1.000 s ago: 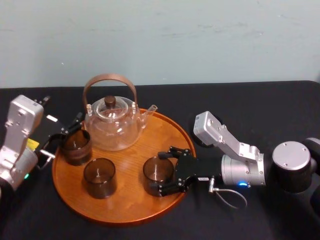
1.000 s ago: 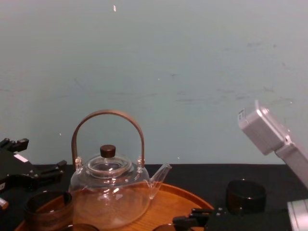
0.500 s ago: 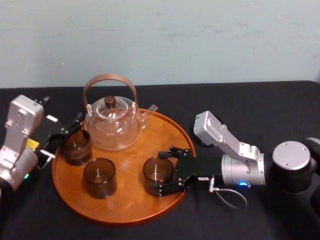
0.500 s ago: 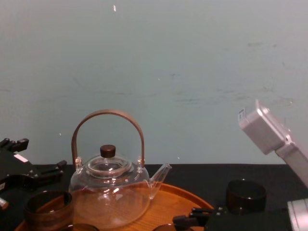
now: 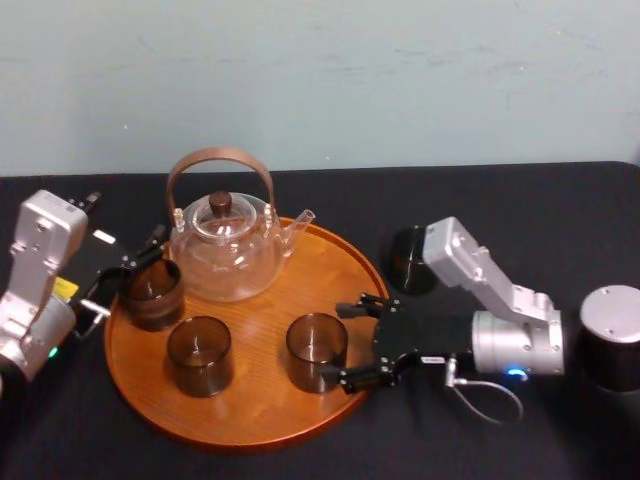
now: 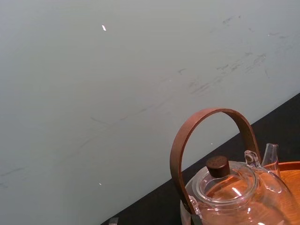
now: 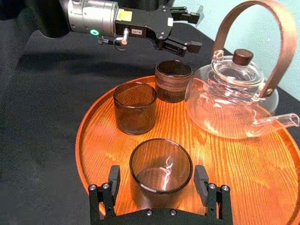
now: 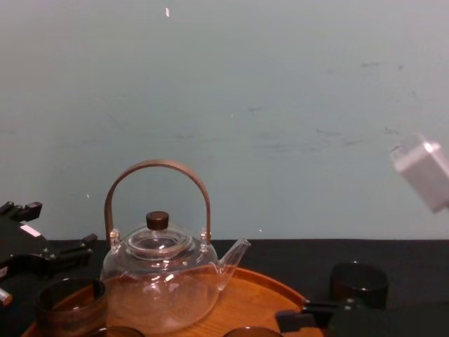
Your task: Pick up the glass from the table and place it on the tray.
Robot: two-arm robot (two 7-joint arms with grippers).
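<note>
Brown glass (image 5: 316, 350) stands upright on the right side of the round wooden tray (image 5: 250, 415). A good release means drawing straight back and level, so no finger clips it. Right end effector (image 5: 348, 342) is spread wide, its fingers flanking the glass with gaps and gripping nothing. Left end effector (image 5: 130, 255) sits open at the tray's left edge

The black table (image 5: 520, 200) is holding up a big round wooden tray (image 5: 322, 278). A dark cup (image 5: 408, 260) is sitting just beside the tray.
</note>
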